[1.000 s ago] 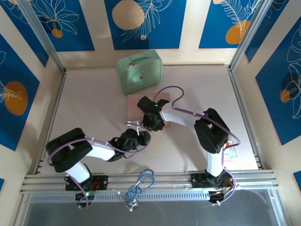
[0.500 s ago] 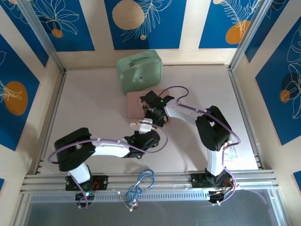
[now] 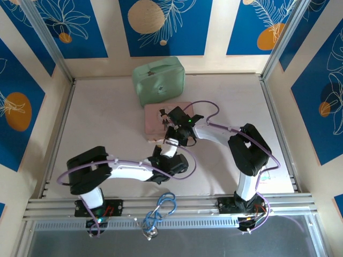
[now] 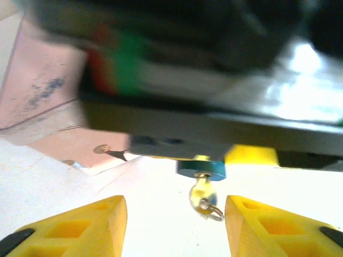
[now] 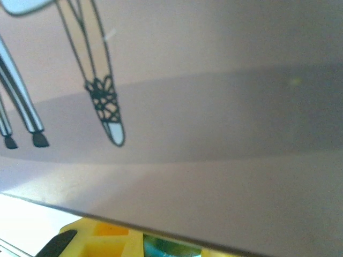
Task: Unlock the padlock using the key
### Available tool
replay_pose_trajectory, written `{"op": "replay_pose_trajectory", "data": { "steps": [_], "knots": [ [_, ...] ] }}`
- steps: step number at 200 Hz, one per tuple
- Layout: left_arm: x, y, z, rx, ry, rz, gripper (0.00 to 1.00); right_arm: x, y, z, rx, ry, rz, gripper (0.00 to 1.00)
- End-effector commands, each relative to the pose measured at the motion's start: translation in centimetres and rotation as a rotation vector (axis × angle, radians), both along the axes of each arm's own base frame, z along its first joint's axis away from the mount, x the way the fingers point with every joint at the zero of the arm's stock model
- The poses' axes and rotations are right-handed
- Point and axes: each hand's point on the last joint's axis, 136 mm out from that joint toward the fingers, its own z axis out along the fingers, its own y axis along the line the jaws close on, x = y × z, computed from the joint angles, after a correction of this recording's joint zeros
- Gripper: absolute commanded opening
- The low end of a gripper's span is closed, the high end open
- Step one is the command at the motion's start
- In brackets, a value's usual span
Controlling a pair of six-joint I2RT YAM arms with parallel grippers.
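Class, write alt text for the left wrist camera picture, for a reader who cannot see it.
A tiny blue padlock, a small key dangling beneath it, hangs pinched in the right gripper's yellow fingers under that blurred dark arm. The left gripper sits open below, yellow fingertips either side; a pink box lies at left.

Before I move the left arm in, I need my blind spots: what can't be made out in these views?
- Left wrist: the top of the padlock is hidden behind the motion-blurred right gripper; whether the key is fully seated is too blurred to tell.
- Top external: the left gripper and right gripper overlap, covering the padlock and key.
- Right wrist: the padlock is a sliver cut off by the bottom edge.
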Motion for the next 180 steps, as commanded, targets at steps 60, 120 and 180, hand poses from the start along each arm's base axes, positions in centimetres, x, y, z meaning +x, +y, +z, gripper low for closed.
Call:
{"op": "replay_pose_trajectory", "data": {
  "steps": [60,120,180],
  "knots": [
    [-1.8,7.5,2.8,-0.302,0.324,0.183,0.52,-4.4,-1.5,-4.2,-0.114,0.097,0.129,0.0],
    [1.9,8.4,4.7,-0.413,0.36,0.184,0.52,-3.2,-1.6,-4.9,-0.16,0.039,0.153,0.09],
    [3.5,8.1,4.0,-0.43,0.425,0.189,0.48,-2.9,-1.8,-5.3,-0.277,0.004,0.185,0.23]
  ]
}}
